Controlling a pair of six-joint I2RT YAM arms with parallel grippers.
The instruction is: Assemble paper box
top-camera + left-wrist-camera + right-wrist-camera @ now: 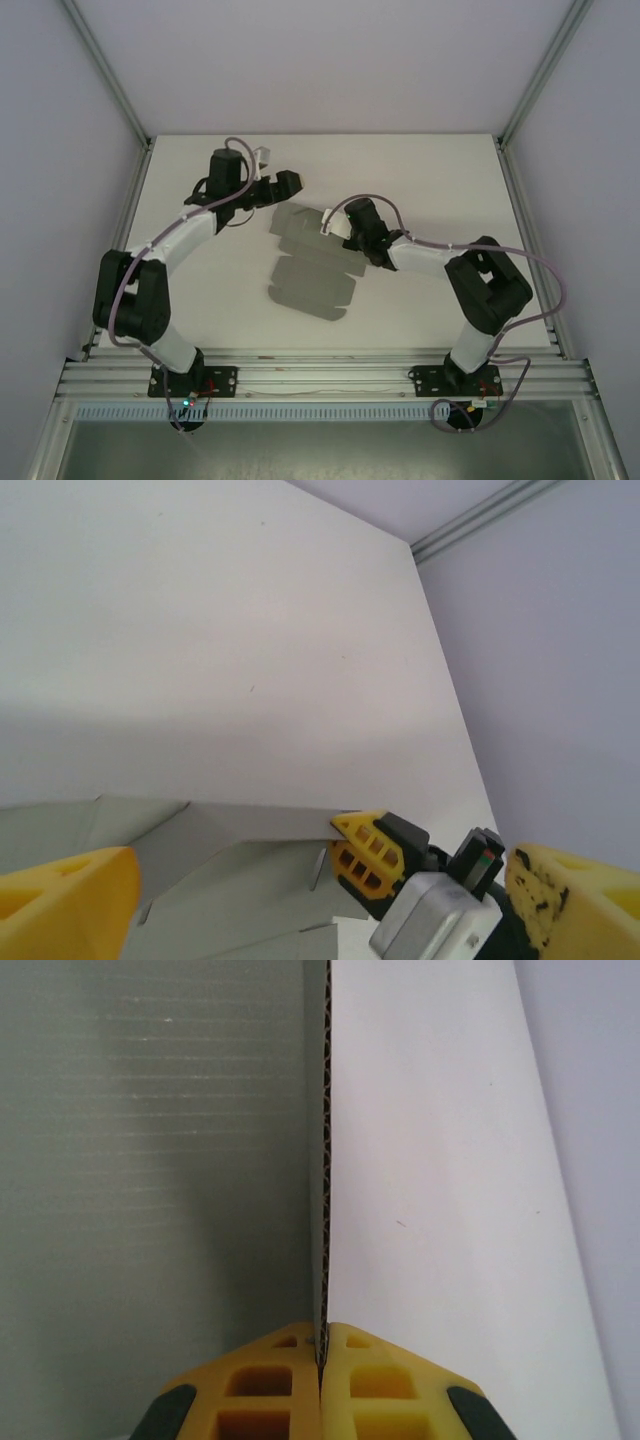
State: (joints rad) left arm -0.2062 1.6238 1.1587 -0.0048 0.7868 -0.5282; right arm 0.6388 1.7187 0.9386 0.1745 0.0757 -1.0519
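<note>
Left of the paper box (305,270), a grey die-cut sheet of corrugated cardboard lying mid-way across the white table (430,170), the left gripper (288,184) hovers near the sheet's far left corner. Its yellow fingers (62,902) are spread wide with nothing between them. The sheet itself is only partly folded, flaps and tabs splayed, so assembly looks barely begun. At the sheet's right edge the right gripper (322,1352) has its yellow pads (270,1380) pressed together on the board's corrugated rim, pinching a side panel. The step in hand seems to be raising a first wall. To do it well, the right grip should act as a firm anchor while the left comes down on the far flap, closes near the score line rather than at the flap's tip, and turns the panel up slowly about that crease. A pinch too far out would likely bow the thin board instead of folding it, and a hasty pull could drag the whole sheet
</note>
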